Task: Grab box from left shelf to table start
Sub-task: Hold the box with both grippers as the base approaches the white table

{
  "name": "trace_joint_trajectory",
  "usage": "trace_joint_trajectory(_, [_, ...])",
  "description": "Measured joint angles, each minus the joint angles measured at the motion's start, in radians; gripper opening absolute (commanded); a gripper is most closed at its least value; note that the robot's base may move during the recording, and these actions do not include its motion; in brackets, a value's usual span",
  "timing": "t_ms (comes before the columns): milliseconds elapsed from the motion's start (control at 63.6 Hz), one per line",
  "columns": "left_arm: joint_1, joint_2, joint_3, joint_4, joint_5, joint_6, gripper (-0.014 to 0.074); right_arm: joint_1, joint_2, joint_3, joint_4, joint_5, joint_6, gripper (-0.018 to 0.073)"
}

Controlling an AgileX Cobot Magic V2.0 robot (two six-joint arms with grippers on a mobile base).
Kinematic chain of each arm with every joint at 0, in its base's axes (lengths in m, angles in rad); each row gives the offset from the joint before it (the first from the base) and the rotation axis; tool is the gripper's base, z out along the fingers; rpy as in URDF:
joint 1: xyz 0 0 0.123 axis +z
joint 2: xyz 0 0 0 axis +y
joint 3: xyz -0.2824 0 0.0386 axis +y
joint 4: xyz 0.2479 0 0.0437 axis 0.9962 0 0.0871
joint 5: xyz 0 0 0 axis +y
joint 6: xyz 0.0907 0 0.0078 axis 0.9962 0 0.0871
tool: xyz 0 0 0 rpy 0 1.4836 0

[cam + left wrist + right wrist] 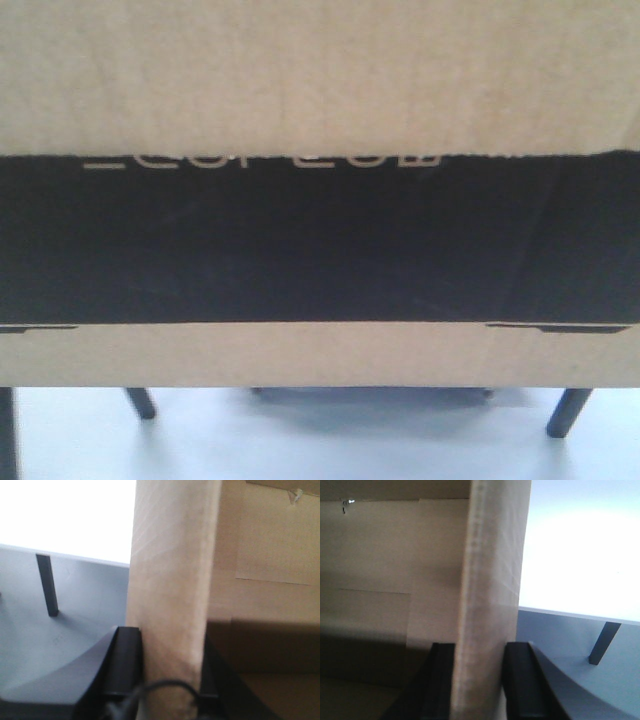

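Your left gripper (170, 680) and right gripper (480, 680) each pinched an upright wall of the large brown cardboard box (320, 80) with its black printed panel (320, 240). The box hung close before the front camera, grey floor (330, 440) beyond. I judged it bulky, its thin walls bendable, best held near the corners.

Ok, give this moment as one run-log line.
box: held at both sides, fills front view | left gripper: shut on box wall | right gripper: shut on box wall
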Motion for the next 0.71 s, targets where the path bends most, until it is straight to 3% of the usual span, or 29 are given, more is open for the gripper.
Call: trace_joint_trajectory(707, [0.0,0.0,0.0,0.0,0.0,0.0,-0.0015,0.0,0.0,0.0,0.0,0.0,0.0,0.0057])
